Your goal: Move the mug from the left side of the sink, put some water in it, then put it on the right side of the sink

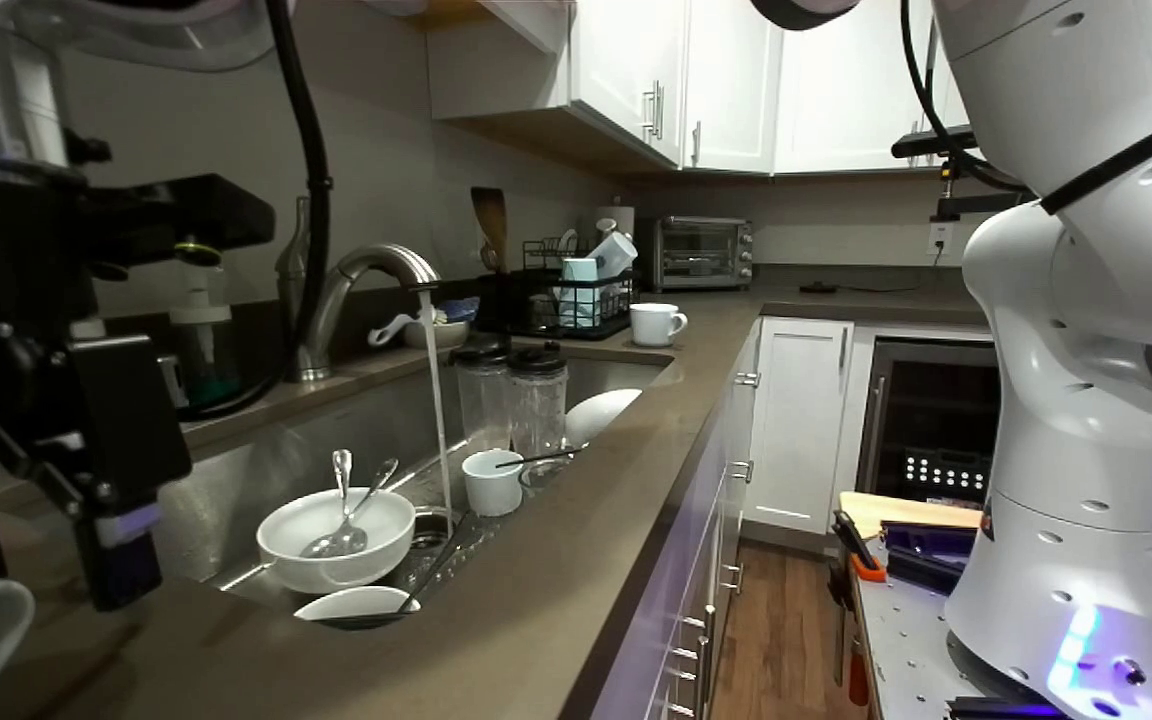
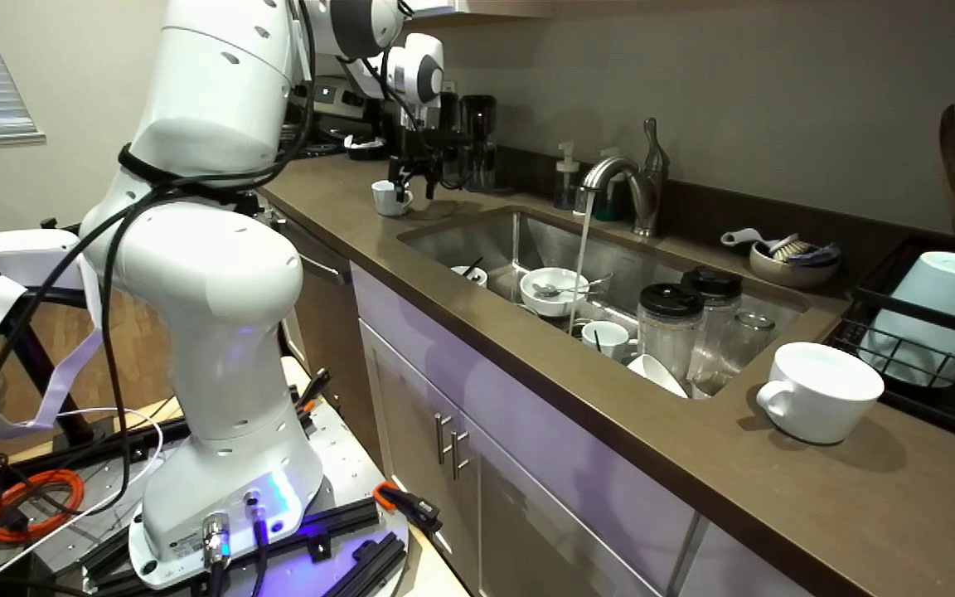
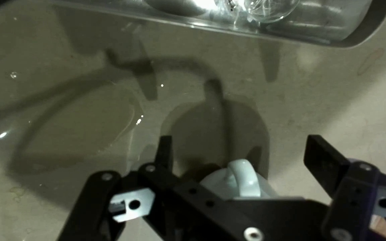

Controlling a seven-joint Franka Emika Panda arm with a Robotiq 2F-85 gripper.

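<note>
The mug [image 2: 386, 199] stands upright on the counter, to the left of the sink [image 2: 544, 236] in an exterior view. In an exterior view, only its handle [image 1: 16, 610] and part of its side enter at the lower left corner. My gripper [image 2: 414, 193] is close beside the mug, on its handle side. In the wrist view, the open gripper [image 3: 240, 144] has its fingers spread wide. The mug's handle [image 3: 248, 179] lies between them without contact that I can see; the gripper's body hides most of the mug. Water [image 1: 437, 400] streams from the faucet [image 1: 331, 310] into the sink.
Inside the sink are a white bowl [image 1: 336, 565] with spoons, a white cup [image 1: 492, 480] and lidded jars [image 2: 670, 332]. Another white mug [image 2: 826, 390] stands right of the sink, near a black dish rack [image 2: 925, 315]. Soap bottles [image 2: 566, 178] line the back.
</note>
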